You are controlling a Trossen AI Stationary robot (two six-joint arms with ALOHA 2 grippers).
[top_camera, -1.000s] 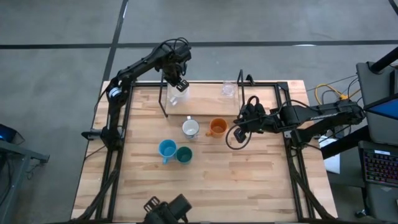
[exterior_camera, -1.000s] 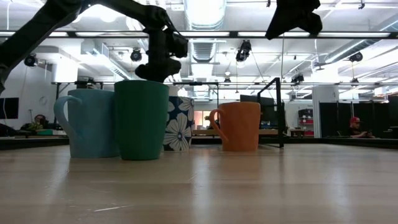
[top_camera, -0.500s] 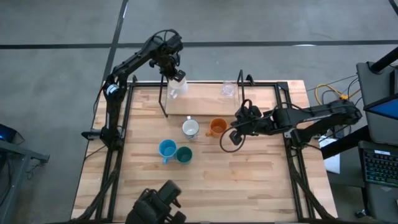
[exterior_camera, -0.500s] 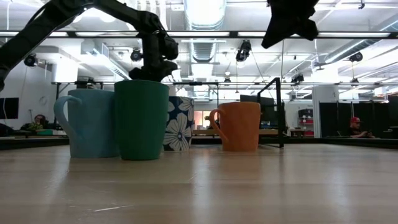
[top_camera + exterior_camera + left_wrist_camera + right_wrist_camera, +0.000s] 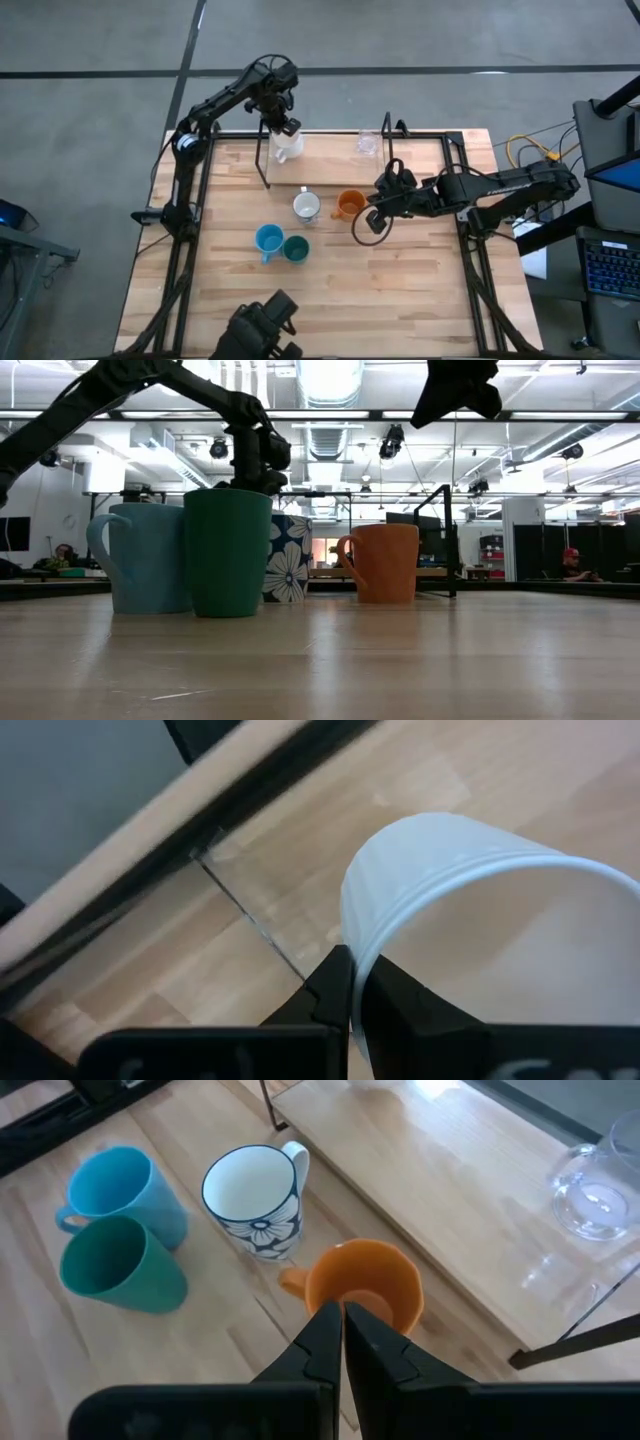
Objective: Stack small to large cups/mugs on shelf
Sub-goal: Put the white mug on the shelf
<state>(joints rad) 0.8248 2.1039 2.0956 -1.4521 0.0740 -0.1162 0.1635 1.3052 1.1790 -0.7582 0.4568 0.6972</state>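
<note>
My left gripper point(image 5: 283, 128) is shut on a white cup point(image 5: 285, 148) over the left end of the shelf point(image 5: 330, 165). The low view shows this gripper point(image 5: 255, 460) behind the mugs. A clear glass point(image 5: 366, 143) stands on the shelf's right part. On the table stand a white flowered mug point(image 5: 306, 206), an orange mug point(image 5: 350, 204), a light blue mug point(image 5: 267, 239) and a teal mug point(image 5: 296, 248). My right gripper point(image 5: 370, 204) is shut and empty. It hangs well above the table point(image 5: 455, 390), just right of the orange mug point(image 5: 365, 1295). My left gripper holds the white cup by its rim point(image 5: 352, 960). One finger point(image 5: 395, 1000) is inside the cup and the other point(image 5: 325, 985) is outside its wall. The cup sits tilted in the hold. I cannot tell whether its bottom touches the shelf.
The shelf's black wire loops point(image 5: 265, 160) stand upright at its ends. The four mugs stand close together in the middle of the table. Bare tabletop point(image 5: 400, 290) lies toward the near edge and the right. A black frame runs round the table's sides point(image 5: 470, 250).
My left gripper has shifted a little toward the table's far edge with the white cup, staying over the shelf's left end. My right gripper has moved a little toward the table's left, closer to the orange mug.
</note>
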